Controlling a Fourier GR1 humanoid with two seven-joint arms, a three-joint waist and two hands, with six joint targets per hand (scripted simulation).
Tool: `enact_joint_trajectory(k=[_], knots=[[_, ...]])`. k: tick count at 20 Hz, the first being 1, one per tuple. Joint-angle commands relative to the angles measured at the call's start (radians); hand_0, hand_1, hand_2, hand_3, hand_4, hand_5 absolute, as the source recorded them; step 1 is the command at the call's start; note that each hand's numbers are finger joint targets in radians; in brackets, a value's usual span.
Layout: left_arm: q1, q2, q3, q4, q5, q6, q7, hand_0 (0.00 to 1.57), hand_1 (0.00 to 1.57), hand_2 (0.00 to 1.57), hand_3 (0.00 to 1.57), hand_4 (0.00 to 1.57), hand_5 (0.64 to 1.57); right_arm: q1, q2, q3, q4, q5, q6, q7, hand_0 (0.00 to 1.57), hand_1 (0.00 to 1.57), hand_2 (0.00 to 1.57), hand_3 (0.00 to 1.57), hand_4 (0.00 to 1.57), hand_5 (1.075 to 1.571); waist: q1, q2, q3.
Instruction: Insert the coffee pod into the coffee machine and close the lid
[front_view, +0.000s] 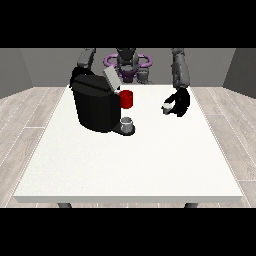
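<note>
The black coffee machine stands on the table's left half, with its grey lid tilted up and open. A small grey coffee pod sits in the fingers of the hand at the view's right, which is curled round it just above the table, well to the right of the machine. The hand at the view's left shows only as a dark shape at the machine's back left corner, mostly hidden behind it.
The red pod holder juts out just right of the machine's top. A small grey cup rests on the machine's front tray. The white table stretches wide towards the camera.
</note>
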Motion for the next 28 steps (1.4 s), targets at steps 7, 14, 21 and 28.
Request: enact_joint_trajectory(k=[7,14,21,28], knots=[[-0.101,0.020,-0.016,-0.035,-0.001,-0.155,-0.033,1.45,1.45,1.45,1.39,0.62,1.571,0.036,-0.017,-0.027,0.067,-0.021,0.009,0.019,0.00,0.00,0.00,0.00,0.45,1.571,0.004,-0.105,-0.0016],[-0.188,0.005,-0.026,-0.109,-0.003,-0.248,0.010,1.26,1.26,1.32,1.30,0.53,1.571,0.013,-0.010,-0.035,0.176,-0.023,0.012,-0.043,0.00,0.00,0.00,0.00,0.49,1.571,0.041,-0.122,-0.0015],[-0.272,-0.005,0.001,-0.119,-0.016,-0.238,0.066,1.23,1.23,1.32,1.29,0.57,1.571,-0.020,-0.001,-0.018,0.177,-0.019,0.032,-0.119,0.00,0.00,0.00,0.00,0.47,1.571,-0.008,-0.053,-0.0018],[-0.360,-0.018,0.005,-0.157,-0.023,-0.266,0.132,1.01,1.01,1.20,1.22,0.54,1.571,-0.049,-0.010,-0.037,0.176,-0.042,0.027,-0.077,0.00,0.00,0.00,0.00,0.50,1.571,-0.022,-0.084,-0.0016]])
